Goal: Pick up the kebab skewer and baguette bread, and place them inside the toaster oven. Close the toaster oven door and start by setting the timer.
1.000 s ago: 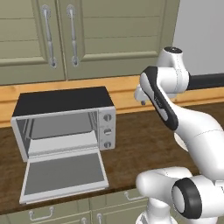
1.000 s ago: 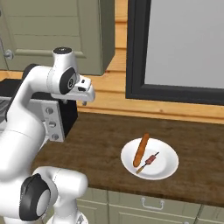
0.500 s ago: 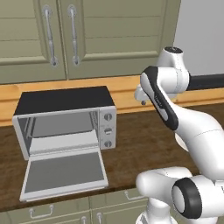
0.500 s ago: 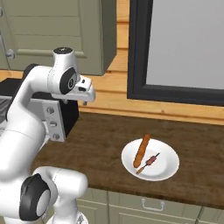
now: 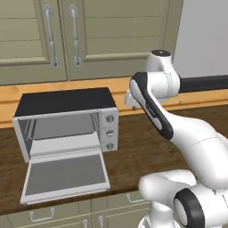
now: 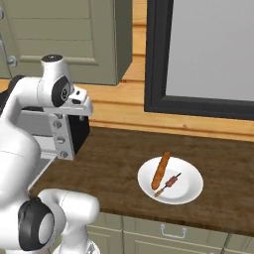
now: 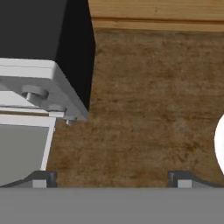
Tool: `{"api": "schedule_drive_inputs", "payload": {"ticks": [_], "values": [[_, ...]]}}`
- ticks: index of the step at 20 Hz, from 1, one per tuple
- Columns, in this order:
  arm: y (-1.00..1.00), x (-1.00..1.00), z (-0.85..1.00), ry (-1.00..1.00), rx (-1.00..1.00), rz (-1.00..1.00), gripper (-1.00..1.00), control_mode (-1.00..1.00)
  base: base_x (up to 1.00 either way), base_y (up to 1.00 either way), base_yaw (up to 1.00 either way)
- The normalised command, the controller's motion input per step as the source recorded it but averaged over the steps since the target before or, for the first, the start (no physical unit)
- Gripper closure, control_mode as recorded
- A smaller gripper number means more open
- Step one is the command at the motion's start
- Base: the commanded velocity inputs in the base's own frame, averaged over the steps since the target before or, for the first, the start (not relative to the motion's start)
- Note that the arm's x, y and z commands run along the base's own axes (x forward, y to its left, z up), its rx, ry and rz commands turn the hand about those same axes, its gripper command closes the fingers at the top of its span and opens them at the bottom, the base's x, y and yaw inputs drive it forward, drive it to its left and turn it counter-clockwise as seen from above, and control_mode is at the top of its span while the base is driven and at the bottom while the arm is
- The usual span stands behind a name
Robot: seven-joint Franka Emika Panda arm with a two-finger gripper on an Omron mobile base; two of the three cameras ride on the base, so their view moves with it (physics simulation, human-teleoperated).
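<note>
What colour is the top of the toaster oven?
Black, above a silver-grey body; the toaster oven shows this best in the left base view.

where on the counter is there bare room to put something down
Bare wood lies between the toaster oven and the white plate, and behind the plate up to the wooden back ledge. In front of the oven, the dropped toaster oven door takes the space. The plate itself is crowded with the baguette bread and kebab skewer.

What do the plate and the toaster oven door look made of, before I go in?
Plate: likely glazed ceramic; plain white, smooth, thin raised rim. Toaster oven door: seemingly a grey glass pane in a matte silver metal frame; flat, even tone. It is rendered, so neither is certain.
</note>
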Motion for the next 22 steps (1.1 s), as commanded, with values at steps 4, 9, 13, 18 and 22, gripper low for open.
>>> {"api": "schedule_drive_inputs", "payload": {"ticks": [4, 9, 13, 18, 22], "values": [[0.94, -0.05, -0.09, 0.0, -0.01, 0.0, -1.0, -1.0, 0.0, 0.0, 0.0], [0.82, 0.0, -0.07, -0.06, -0.02, -0.01, -1.0, -1.0, 0.0, 0.0, 0.0], [1.0, 0.0, -0.01, -0.27, -0.05, 0.0, -1.0, -1.0, 0.0, 0.0, 0.0], [0.69, -0.11, -0.01, -0.34, 0.0, -0.01, -1.0, -1.0, 0.0, 0.0, 0.0], [0.5, -0.01, -0.11, -0.27, 0.0, -0.03, -1.0, -1.0, 0.0, 0.0, 0.0]]}}
